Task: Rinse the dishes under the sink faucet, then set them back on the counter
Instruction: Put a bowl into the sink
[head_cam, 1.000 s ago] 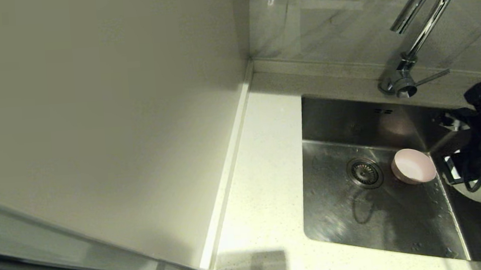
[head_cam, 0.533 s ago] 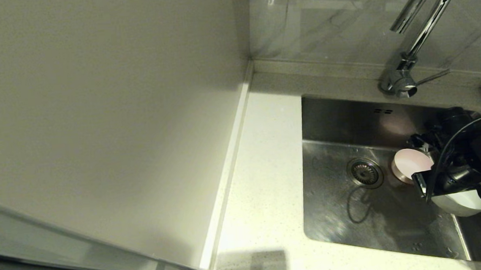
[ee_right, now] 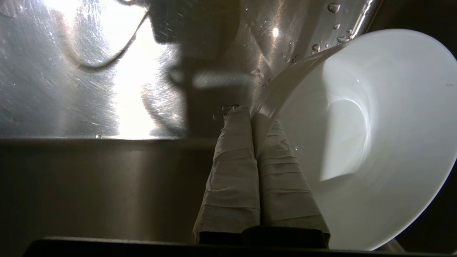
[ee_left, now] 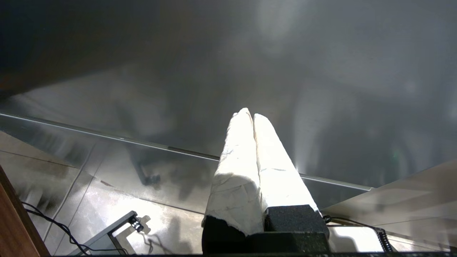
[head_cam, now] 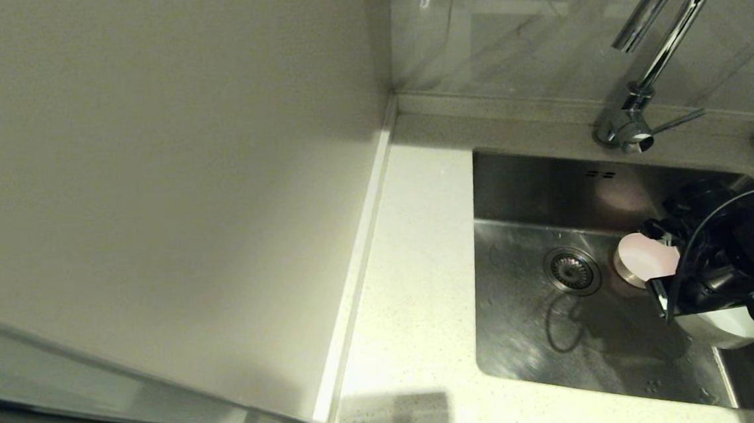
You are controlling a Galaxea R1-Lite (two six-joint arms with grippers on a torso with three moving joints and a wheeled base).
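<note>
Bowl [head_cam: 733, 327] of pale mint-white, clamped by its rim in the closed jaws of the right gripper [ee_right: 254, 117], has been lowered into the sink [head_cam: 531, 333], lower right of frame. Pink bowl [head_cam: 646, 260] lies beyond, beside the drain; setting the white bowl down and letting go is judged next. Left gripper [ee_left: 252, 116] is parked, jaws closed.

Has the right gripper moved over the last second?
Yes. The right gripper, shut on the white bowl, came down into the sink and now sits beside the pink bowl.
</note>
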